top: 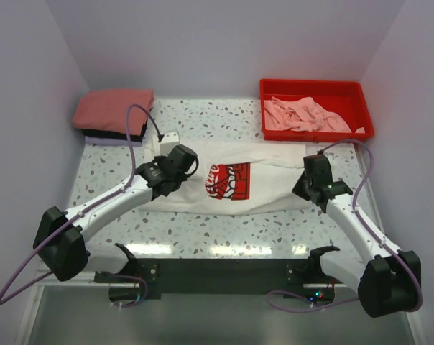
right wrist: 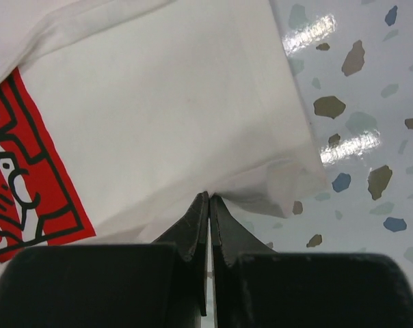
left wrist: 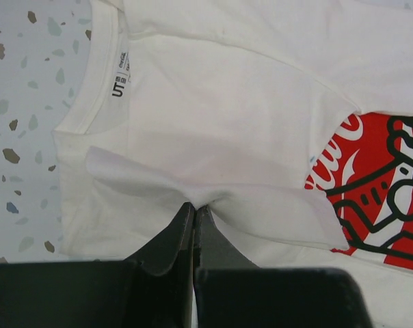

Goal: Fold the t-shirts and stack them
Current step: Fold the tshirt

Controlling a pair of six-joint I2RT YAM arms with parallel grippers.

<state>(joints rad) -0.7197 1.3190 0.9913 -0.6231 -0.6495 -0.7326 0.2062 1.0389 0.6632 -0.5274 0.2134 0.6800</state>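
Note:
A white t-shirt (top: 267, 183) with a red square script-logo print (top: 228, 180) lies spread across the table's middle. My left gripper (top: 172, 175) is shut on a pinch of its cloth below the collar (left wrist: 195, 203); the neck label (left wrist: 120, 75) shows above. My right gripper (top: 312, 188) is shut on the shirt's hem near a corner (right wrist: 209, 195). Folded salmon-red (top: 113, 109), black (top: 115, 134) and lavender (top: 111, 141) shirts are stacked at the back left. Light pink shirts (top: 303, 115) lie crumpled in the tray.
A red plastic tray (top: 316, 88) stands at the back right. White walls close in the back and both sides. The terrazzo tabletop (top: 202, 230) shows in front of the shirt, and to its right in the right wrist view (right wrist: 370, 137).

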